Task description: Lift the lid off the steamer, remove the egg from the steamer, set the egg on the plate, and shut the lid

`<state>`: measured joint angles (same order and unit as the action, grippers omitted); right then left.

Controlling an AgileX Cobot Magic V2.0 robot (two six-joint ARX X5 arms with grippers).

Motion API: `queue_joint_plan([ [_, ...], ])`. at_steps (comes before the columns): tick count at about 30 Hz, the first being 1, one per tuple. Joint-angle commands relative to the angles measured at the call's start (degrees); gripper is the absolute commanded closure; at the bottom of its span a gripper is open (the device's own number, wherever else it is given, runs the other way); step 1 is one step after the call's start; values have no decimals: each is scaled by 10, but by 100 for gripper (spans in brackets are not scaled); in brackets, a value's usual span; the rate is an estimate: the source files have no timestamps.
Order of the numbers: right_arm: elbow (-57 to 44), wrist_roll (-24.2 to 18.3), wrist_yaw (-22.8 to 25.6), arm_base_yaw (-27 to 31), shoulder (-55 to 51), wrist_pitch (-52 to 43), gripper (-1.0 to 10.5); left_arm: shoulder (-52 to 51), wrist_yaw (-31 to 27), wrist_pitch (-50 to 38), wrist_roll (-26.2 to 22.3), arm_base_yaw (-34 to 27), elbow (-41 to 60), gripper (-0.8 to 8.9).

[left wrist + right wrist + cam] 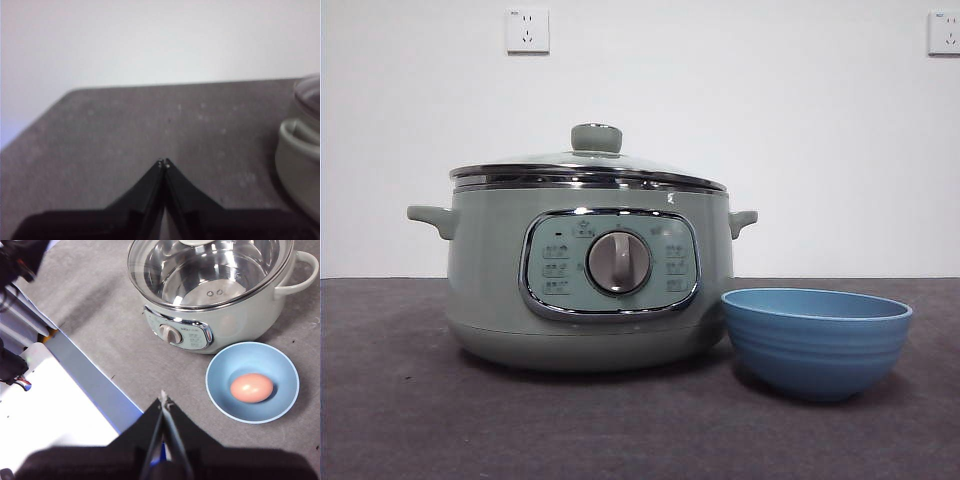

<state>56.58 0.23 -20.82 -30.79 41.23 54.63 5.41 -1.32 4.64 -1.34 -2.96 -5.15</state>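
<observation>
The pale green steamer [590,290] stands on the grey table with its glass lid [588,165] seated on top; both also show in the right wrist view, the steamer [240,315] and the lid [210,270]. The blue plate [817,340] stands right of the pot. In the right wrist view the plate [252,354] holds a brown egg [251,387]. My right gripper [164,401] is shut and empty, raised above the table's front edge, clear of the pot. My left gripper [164,163] is shut and empty over bare table beside the steamer's handle [300,140].
The table's front edge and a white and blue surface [65,390] with cables lie below my right gripper. The table's far edge [175,86] meets a white wall. Two wall sockets [527,30] sit high on the wall.
</observation>
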Motion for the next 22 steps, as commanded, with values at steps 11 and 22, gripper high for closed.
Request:
queue_joint_plan([
  [11,1,3,1,-1,0,-1,946,-53,2,69,33,-2,46,816],
  [22,1,3,1,-1,0,-1,946,-53,1,68,58,-2,46,817],
])
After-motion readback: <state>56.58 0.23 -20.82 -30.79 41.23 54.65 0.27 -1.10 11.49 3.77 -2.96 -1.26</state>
